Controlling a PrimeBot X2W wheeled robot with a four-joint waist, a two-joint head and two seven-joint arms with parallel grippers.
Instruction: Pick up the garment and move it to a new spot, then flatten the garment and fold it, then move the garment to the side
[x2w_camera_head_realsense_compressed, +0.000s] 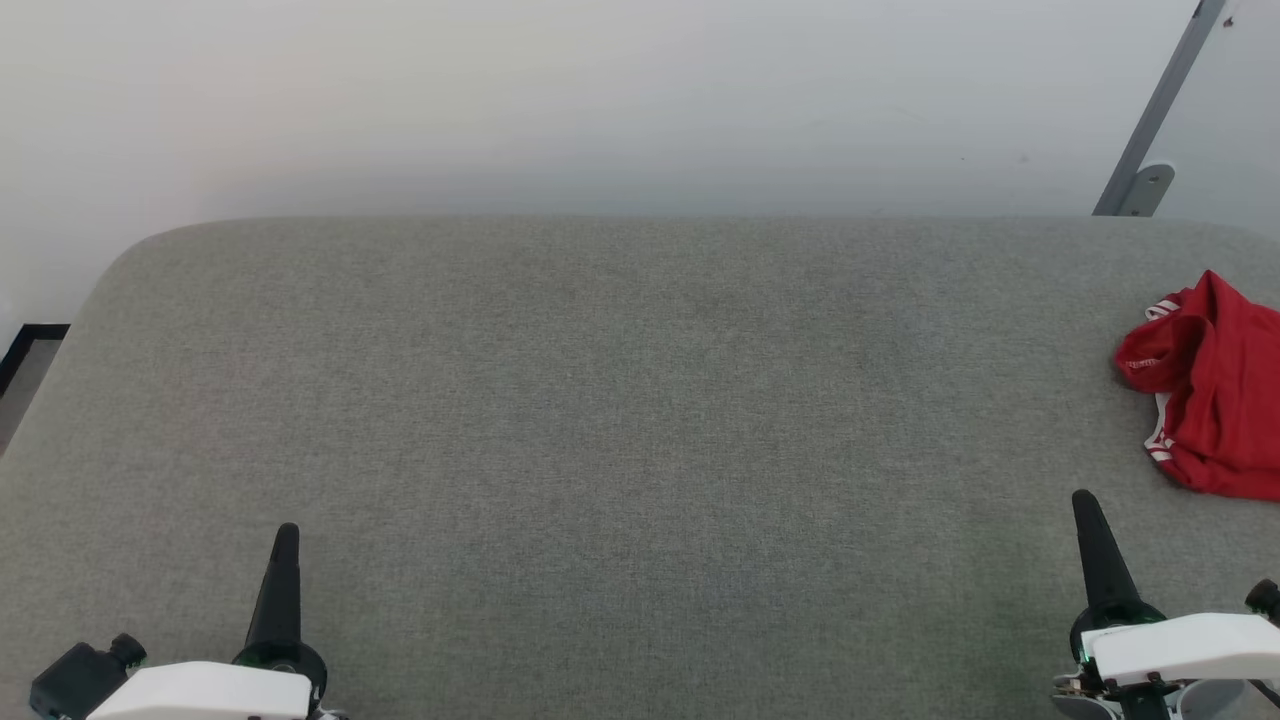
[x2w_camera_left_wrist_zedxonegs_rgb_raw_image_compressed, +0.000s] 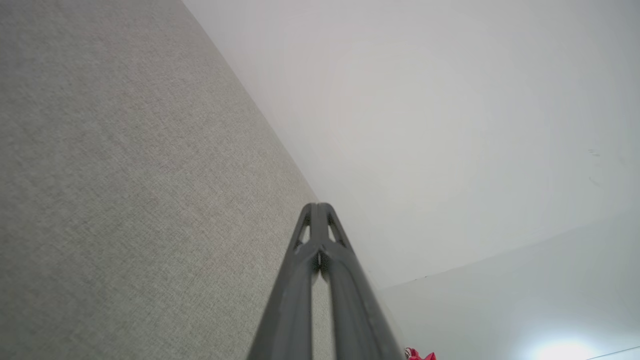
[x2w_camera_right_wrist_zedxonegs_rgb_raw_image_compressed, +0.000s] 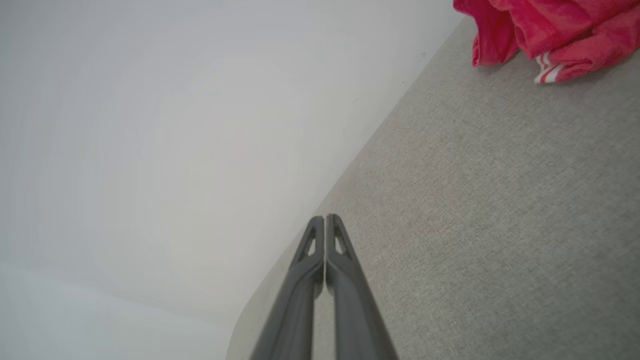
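red jersey shirt w/ red-and-white striped trim (x2w_camera_head_realsense_compressed: 1215, 400) lies bunched at far right edge of grey woven-fabric surface (x2w_camera_head_realsense_compressed: 600, 400). left gripper (x2w_camera_head_realsense_compressed: 286, 535) & right gripper (x2w_camera_head_realsense_compressed: 1085, 505) are closed, empty, clear of it. fits awaiting pickup or already set aside, tho it looks crumpled, not folded. any grab needs jaws opened.

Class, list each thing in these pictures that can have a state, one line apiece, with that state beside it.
Red garment: crumpled in a heap on the grey fabric surface, near its right edge, unheld.
Left hand: shut, holding nothing.
Right hand: shut, holding nothing, apart from the garment.
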